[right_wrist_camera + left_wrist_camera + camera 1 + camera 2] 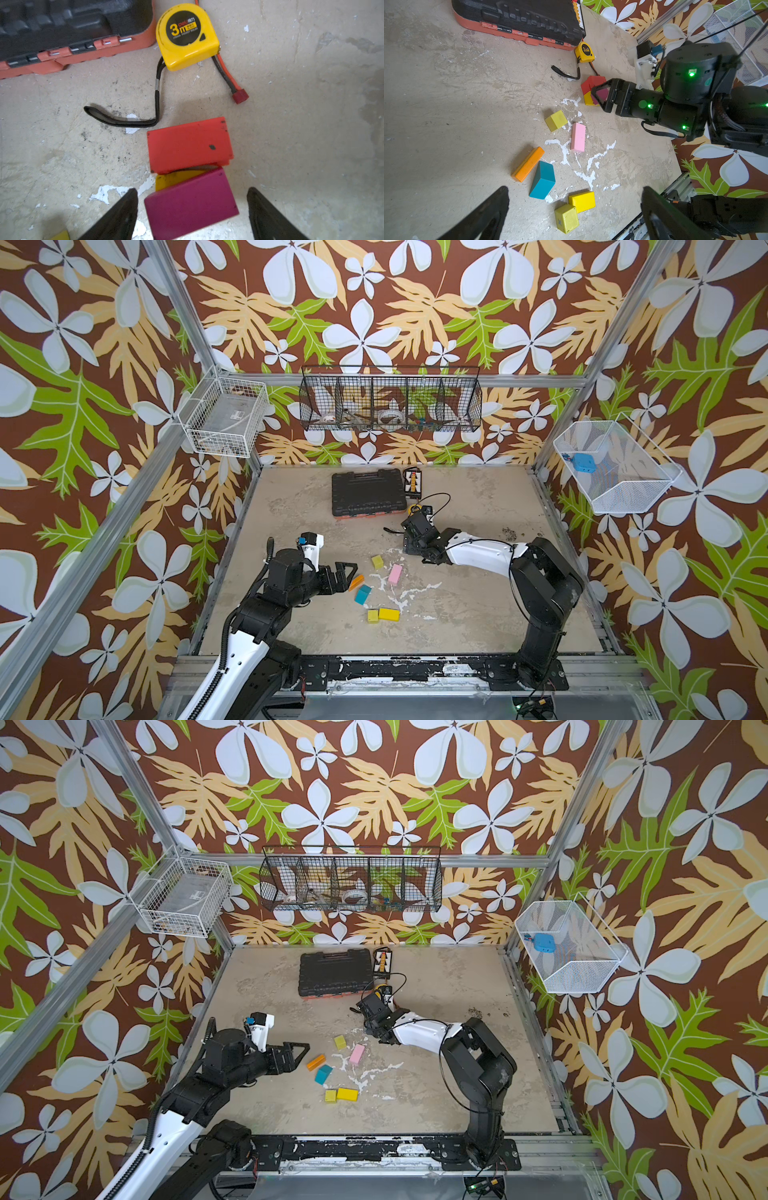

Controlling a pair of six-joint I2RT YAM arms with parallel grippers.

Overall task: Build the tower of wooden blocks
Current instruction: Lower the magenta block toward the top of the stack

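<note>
A: Nearest, left gripper (pixel 575 188): state?
B: Spread wide, empty. Left of centre in both top views, tip by the orange bar (pixel 356 583).
A: Right gripper (pixel 192 189)?
B: Parted about the magenta block (pixel 191 205), gap each side; no grip.
A: Tower (pixel 590 85)?
B: Mid-frame, under that gripper, just below the tape (pixel 414 509). Red block (pixel 189 143) sits on a yellow block (pixel 166 180); magenta overlaps the yellow, seating unclear. Loose blocks (pixel 395 573) lie lower centre.
</note>
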